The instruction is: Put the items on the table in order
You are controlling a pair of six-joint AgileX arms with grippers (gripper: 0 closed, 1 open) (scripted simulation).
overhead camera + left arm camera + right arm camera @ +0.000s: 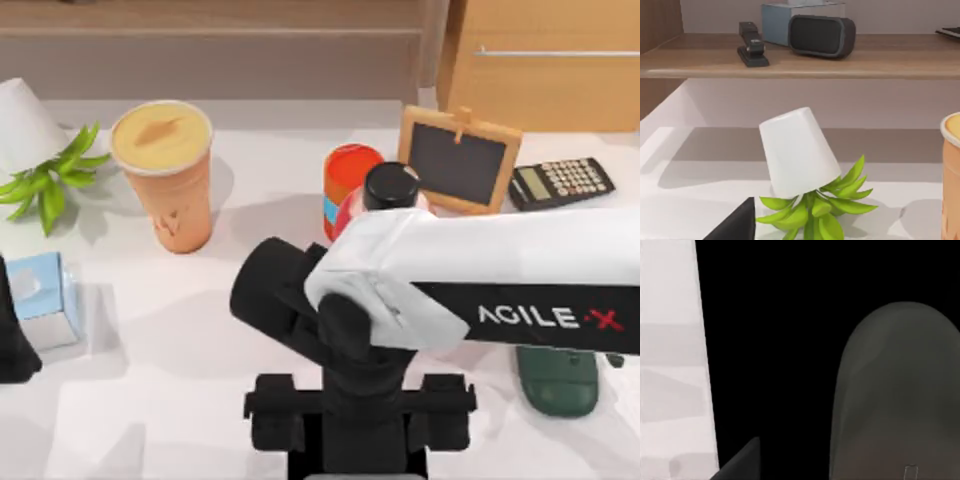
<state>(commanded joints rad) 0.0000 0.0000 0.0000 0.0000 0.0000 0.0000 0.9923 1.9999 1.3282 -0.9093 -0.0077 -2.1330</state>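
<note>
Top camera hangs above the worktop (150, 330) and looks steeply down, with the right arm (480, 290) crossing close beneath it and a strip of back wall at the frame's upper edge. Left wrist camera sits low near the worktop's left side, facing level toward the back wall and a wooden shelf (800, 60); the tipped white pot with green leaves (797, 155) and the orange cup (951, 175) appear here and from above. Right wrist camera is pressed very close over the grey mouse (897, 395), its surroundings dark; a dark green object sits in the top view's lower right.
</note>
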